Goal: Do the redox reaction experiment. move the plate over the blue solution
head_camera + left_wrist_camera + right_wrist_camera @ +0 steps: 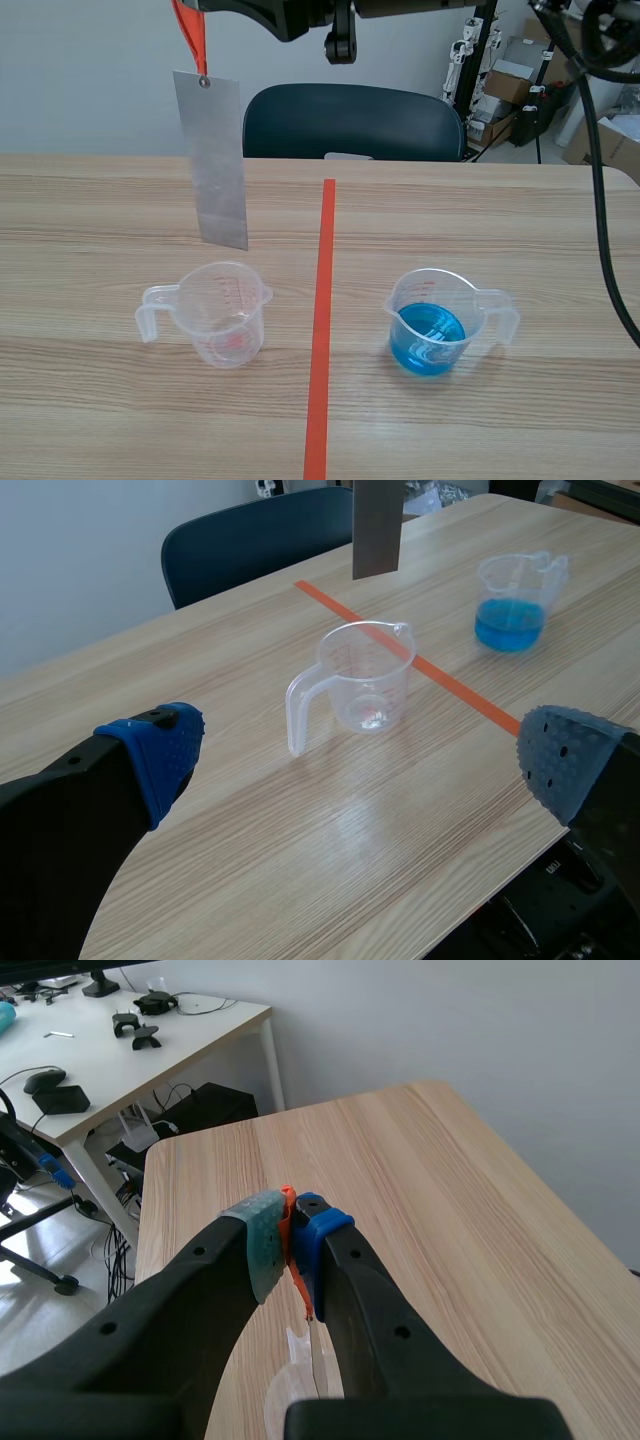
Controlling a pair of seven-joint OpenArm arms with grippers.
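Plate (215, 165) hung over the empty beaker (225, 312); beaker of blue solution (432, 322) sat off to the robot's right.
Right gripper (290, 1235) was pinched shut on the orange strip (192, 30) carrying the plate, long axis vertical, lower edge just above the empty beaker's rim. Target sat across the tape line (322, 320), well apart: likely a sideways carry rightward, edge kept above both rims. Left gripper (360, 755) gaped wide, holding nothing.

Count: 2 clear measuring cups, i.e. 1 empty cup (215, 318) at 8 o'clock and 1 cup of blue solution (430, 325) at 4 o'clock, plus 1 metal plate (212, 165) at 10 o'clock, 1 orange strap (190, 30) at 11, 1 dark chair (350, 122) at 12, 1 table (500, 220).
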